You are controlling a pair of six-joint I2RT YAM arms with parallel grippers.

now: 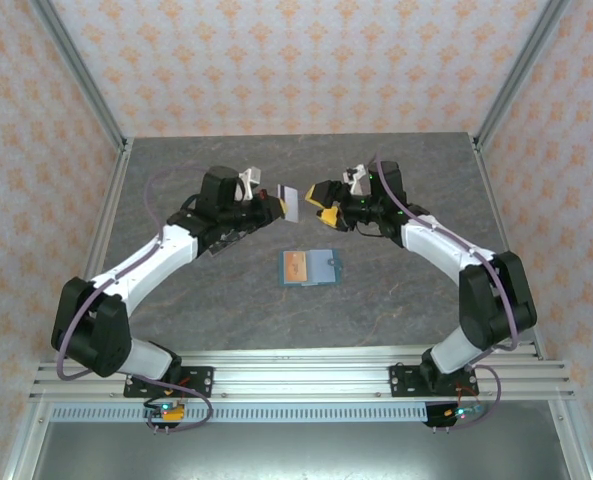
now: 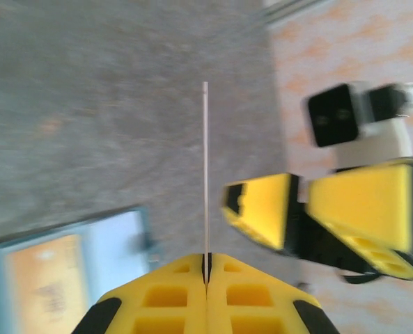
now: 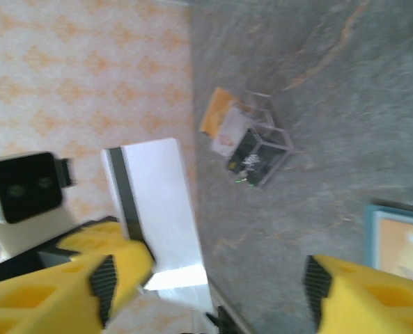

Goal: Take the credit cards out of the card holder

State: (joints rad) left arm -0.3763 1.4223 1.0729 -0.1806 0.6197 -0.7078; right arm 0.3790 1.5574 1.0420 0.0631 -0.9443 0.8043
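Note:
A pale grey-white credit card (image 1: 287, 203) hangs above the table's middle with my left gripper (image 1: 274, 206) shut on its edge. In the left wrist view the card (image 2: 205, 160) is a thin line standing up from the closed yellow jaws of the left gripper (image 2: 207, 259). My right gripper (image 1: 321, 203) faces it, open. In the right wrist view the card (image 3: 157, 209), with its dark stripe, stands beside the left finger (image 3: 105, 275) of the right gripper (image 3: 209, 289). The teal card holder (image 1: 322, 268) lies open on the table below, an orange-tan card (image 1: 295, 266) in it.
The card holder (image 2: 115, 240) lies low and left in the left wrist view, and the right gripper's yellow fingers (image 2: 269, 205) are close on the right. A small circuit board with wires (image 3: 251, 149) sits by the table's edge. Patterned walls and metal posts enclose the grey table (image 1: 226, 310).

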